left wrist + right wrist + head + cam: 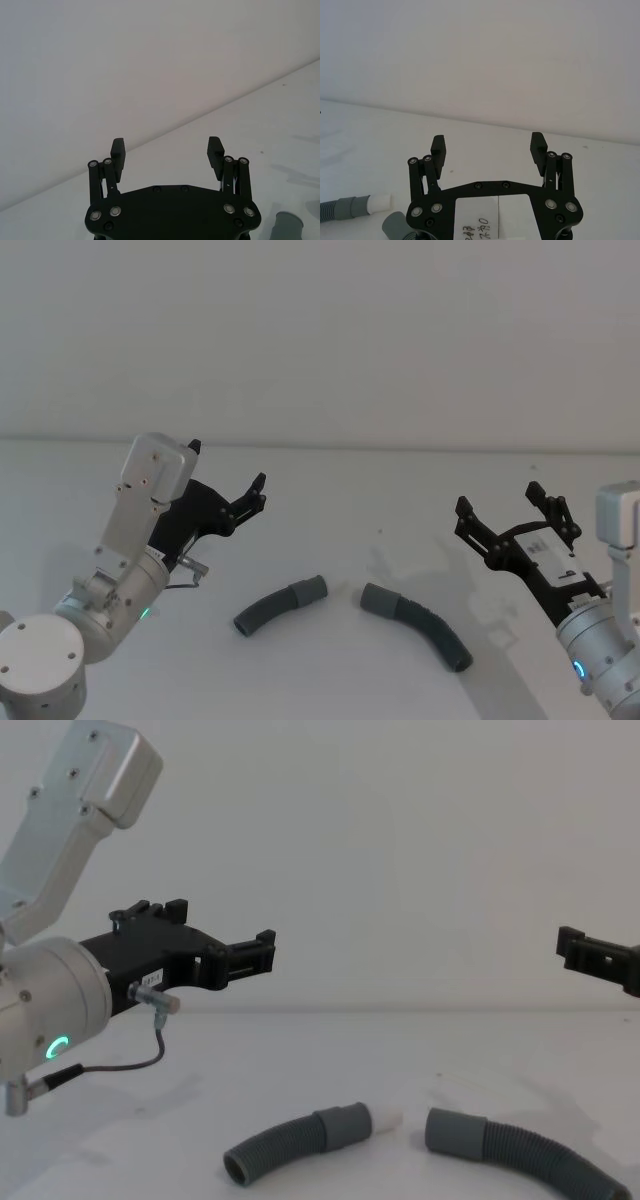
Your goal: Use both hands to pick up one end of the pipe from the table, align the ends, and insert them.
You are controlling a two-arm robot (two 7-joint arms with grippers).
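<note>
Status, both arms: raised over the table (380, 490). My left gripper (227, 466) hovers above the table's left side, fingers spread wide, nothing between them. My right gripper (499, 498) hovers above the right side, fingers equally wide apart, also empty.

Between the two arms, the left hose piece (268, 608) lies flat on the table, curved. Its grey cuff (345, 1125) points right and carries a short white tip (387, 1120). The right hose piece (432, 628) lies flat just beside it, curved the opposite way, with its socket cuff (377, 598) pointing left.

The white tip and socket cuff face each other, near but not touching. Their axes meet at an angle, so the two pieces form a shallow arch with the gap at its top. Neither gripper touches either piece; both sit well above them.
</note>
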